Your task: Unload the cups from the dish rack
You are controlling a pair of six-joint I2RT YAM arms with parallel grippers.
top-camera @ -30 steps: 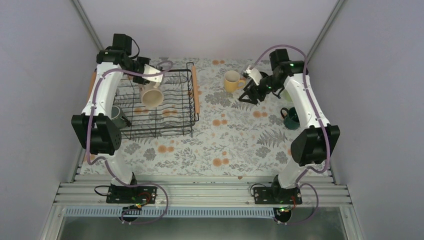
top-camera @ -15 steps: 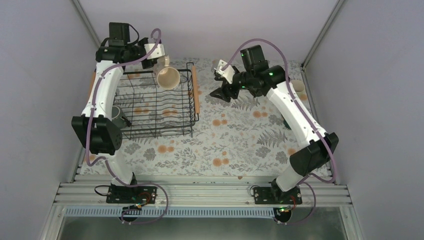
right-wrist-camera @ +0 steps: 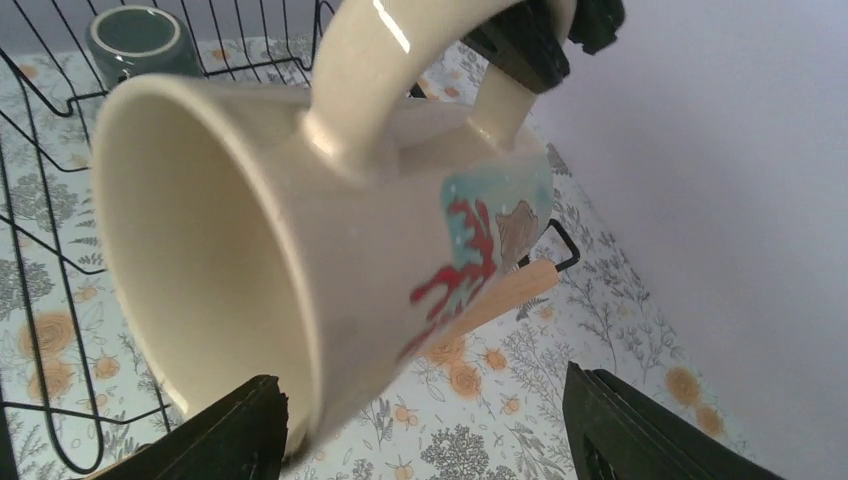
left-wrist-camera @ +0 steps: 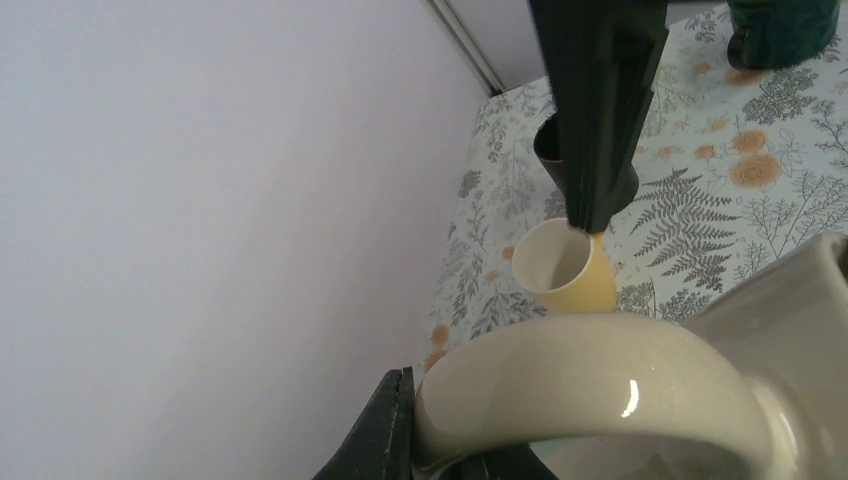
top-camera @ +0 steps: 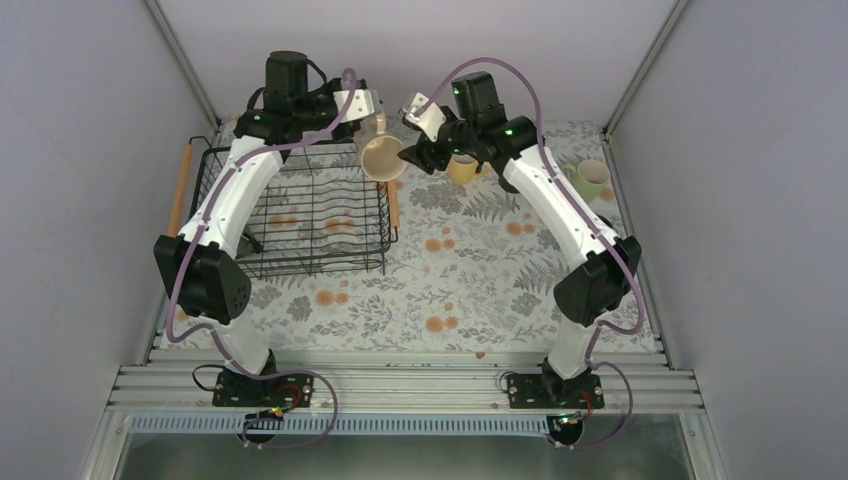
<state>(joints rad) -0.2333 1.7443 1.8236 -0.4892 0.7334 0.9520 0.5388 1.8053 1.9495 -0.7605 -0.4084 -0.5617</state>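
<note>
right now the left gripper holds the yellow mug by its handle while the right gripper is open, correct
Only the colour is wrong: the left gripper holds the cream patterned mug, as the right wrist view shows. The yellow mug stands on the table.

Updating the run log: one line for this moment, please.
left jaws: shut on cream mug handle | right jaws: open, at mug's rim | mug: aloft at dish rack edge

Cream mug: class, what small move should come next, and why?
Probably the right gripper should close on the mug: its open jaws are at the rim, while the left gripper, shut on the handle, holds it in the air.
</note>
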